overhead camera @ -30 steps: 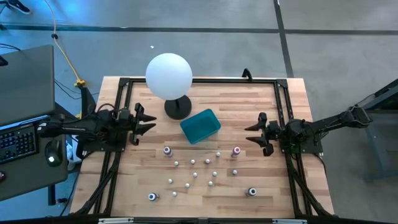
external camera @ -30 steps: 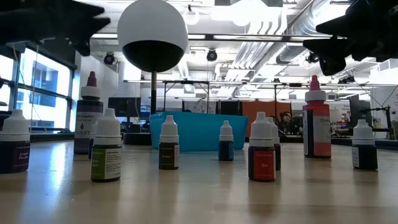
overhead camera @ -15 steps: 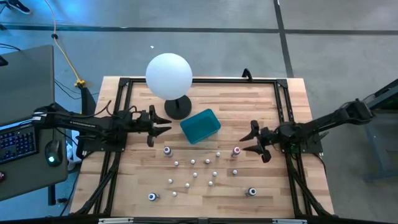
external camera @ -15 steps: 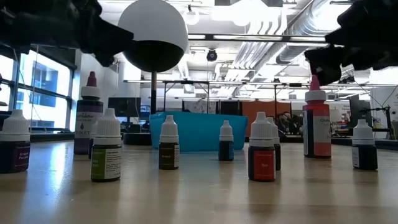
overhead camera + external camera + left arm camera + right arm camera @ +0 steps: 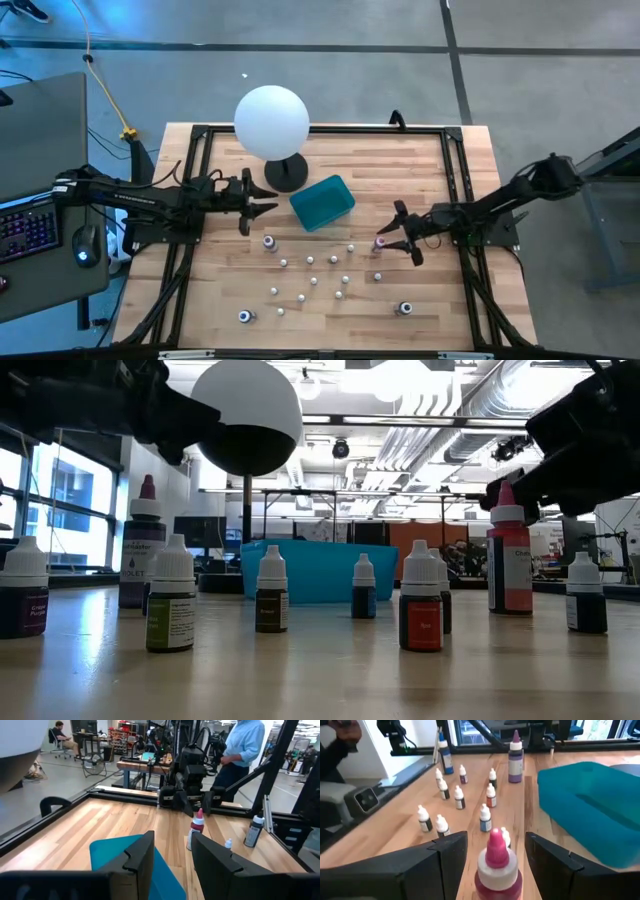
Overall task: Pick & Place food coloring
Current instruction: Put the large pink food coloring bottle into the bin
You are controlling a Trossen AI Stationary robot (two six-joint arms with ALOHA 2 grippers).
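open right gripper (image 5: 490, 865) straddling pink-capped bottle (image 5: 496, 865), glossy teal tray (image 5: 590, 805)

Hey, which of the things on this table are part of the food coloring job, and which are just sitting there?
Part of the job:
- pink-topped bottle, between the open jaws of the right gripper
- purple-topped bottle
- small white-capped bottles
- teal tray
- left gripper, open, beside the tray

Just sitting there:
- white globe lamp
- laptop off the table

left gripper (image 5: 262, 204) open, right gripper (image 5: 392, 243) apparently open
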